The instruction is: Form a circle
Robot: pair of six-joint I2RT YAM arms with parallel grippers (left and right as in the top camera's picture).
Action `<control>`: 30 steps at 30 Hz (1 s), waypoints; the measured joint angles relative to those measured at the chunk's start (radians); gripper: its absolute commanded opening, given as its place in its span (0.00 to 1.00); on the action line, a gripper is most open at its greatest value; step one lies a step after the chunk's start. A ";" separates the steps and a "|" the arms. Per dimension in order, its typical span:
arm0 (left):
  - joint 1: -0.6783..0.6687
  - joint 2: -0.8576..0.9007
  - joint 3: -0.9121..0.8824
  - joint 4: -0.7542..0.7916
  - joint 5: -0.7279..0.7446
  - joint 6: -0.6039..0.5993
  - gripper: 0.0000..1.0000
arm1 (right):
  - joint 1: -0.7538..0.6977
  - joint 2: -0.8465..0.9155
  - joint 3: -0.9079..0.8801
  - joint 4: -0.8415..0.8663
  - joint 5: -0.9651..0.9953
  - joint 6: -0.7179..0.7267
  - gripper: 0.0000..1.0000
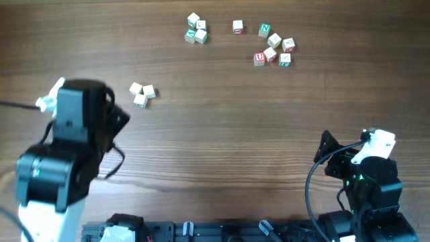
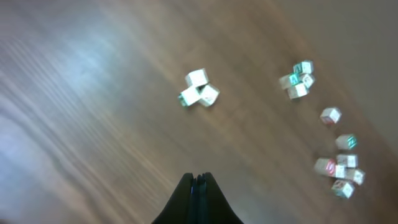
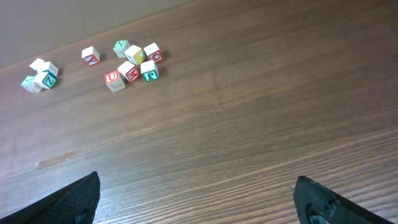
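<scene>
Blur smears the circle (image 2: 199, 89) of 3 cubes; left gripper (image 2: 199, 180) pinched together, right gripper (image 3: 196, 190) spread wide, fingers (image 3: 74, 202) cropped

You have a brown wood-grain table (image 1: 222, 134) in view. Near its far edge sits a tight bunch of pale letter cubes (image 1: 196, 31), and one of them is a green Z cube (image 3: 48, 78). Just to the right, standing apart, is a lone cube (image 1: 237, 26) with red print. Further right you'll see a looser scatter of six cubes (image 1: 274, 41) — a green N cube (image 1: 265, 29) at its far side, a red U cube (image 1: 259, 58) and a green P cube (image 1: 285, 59) at its near side, with another red-printed one between them.
</scene>
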 measured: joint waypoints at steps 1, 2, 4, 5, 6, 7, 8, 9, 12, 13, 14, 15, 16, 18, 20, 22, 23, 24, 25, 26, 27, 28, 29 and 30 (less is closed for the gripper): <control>0.000 -0.015 0.000 -0.033 0.001 0.000 0.04 | 0.000 0.000 0.000 0.002 0.000 0.000 1.00; 0.000 -0.037 0.000 -0.077 0.000 0.000 0.04 | 0.000 0.000 0.000 0.000 0.000 0.000 1.00; 0.000 -0.071 0.000 -0.144 -0.002 -0.005 0.04 | 0.000 0.000 0.000 0.001 0.000 0.000 1.00; 0.000 -0.085 0.000 -0.184 -0.005 -0.008 0.04 | 0.000 0.000 0.000 0.000 0.000 0.000 1.00; 0.000 -0.095 0.000 -0.224 -0.007 -0.011 0.04 | 0.000 0.000 0.000 0.001 0.000 0.000 1.00; 0.000 -0.110 0.000 -0.255 -0.011 -0.013 0.04 | 0.000 0.000 0.000 0.000 0.000 0.000 1.00; 0.000 -0.127 0.000 -0.281 -0.013 -0.016 0.06 | 0.000 0.000 0.000 0.000 0.000 0.000 1.00; 0.000 -0.142 0.000 -0.296 -0.014 -0.017 0.11 | 0.000 0.000 0.000 0.001 0.000 0.000 1.00; 0.000 -0.191 0.000 -0.295 -0.019 -0.020 0.50 | 0.000 0.000 0.000 0.000 0.000 0.000 1.00; 0.000 -0.218 0.000 -0.280 -0.021 -0.026 0.75 | 0.000 0.000 0.000 0.001 0.000 0.000 1.00; 0.000 -0.231 0.000 -0.267 -0.025 -0.024 1.00 | 0.000 0.000 0.000 0.000 0.000 0.000 1.00; 0.000 -0.238 0.000 -0.255 -0.026 -0.022 1.00 | 0.000 0.000 0.000 0.001 0.000 0.000 1.00; 0.000 -0.240 0.000 -0.242 -0.026 -0.026 1.00 | 0.000 0.000 0.000 0.000 0.000 0.000 1.00; 0.000 -0.239 0.000 -0.216 -0.024 -0.027 1.00 | 0.000 0.000 0.000 0.001 0.000 0.000 1.00; 0.000 -0.238 0.000 -0.211 -0.024 -0.027 1.00 | 0.000 0.000 0.000 0.000 0.000 0.000 1.00; 0.000 -0.237 0.000 -0.215 -0.024 -0.027 1.00 | 0.000 0.000 0.000 0.000 0.000 0.000 1.00; 0.000 -0.237 0.000 -0.227 -0.024 -0.027 1.00 | 0.000 0.000 0.000 0.001 0.000 0.000 1.00; 0.000 -0.237 0.000 -0.233 -0.024 -0.027 1.00 | 0.000 0.000 0.000 0.000 0.000 0.000 1.00; 0.000 -0.237 0.000 -0.233 -0.024 -0.027 1.00 | 0.000 0.000 0.000 0.001 0.000 0.000 1.00; 0.000 -0.237 0.000 -0.232 -0.026 -0.027 1.00 | 0.000 0.000 0.000 0.001 0.000 0.000 1.00; 0.000 -0.237 0.000 -0.226 -0.032 -0.027 1.00 | 0.000 0.000 0.000 0.001 0.000 0.000 1.00; 0.000 -0.237 0.000 -0.209 -0.044 -0.027 1.00 | 0.000 0.000 0.000 0.001 0.000 0.000 1.00; 0.000 -0.236 0.000 -0.198 -0.052 -0.026 1.00 | 0.000 0.000 0.000 0.000 0.000 0.000 1.00; -0.002 -0.236 0.000 -0.192 -0.059 -0.026 1.00 | 0.000 0.000 0.000 0.001 0.000 0.000 1.00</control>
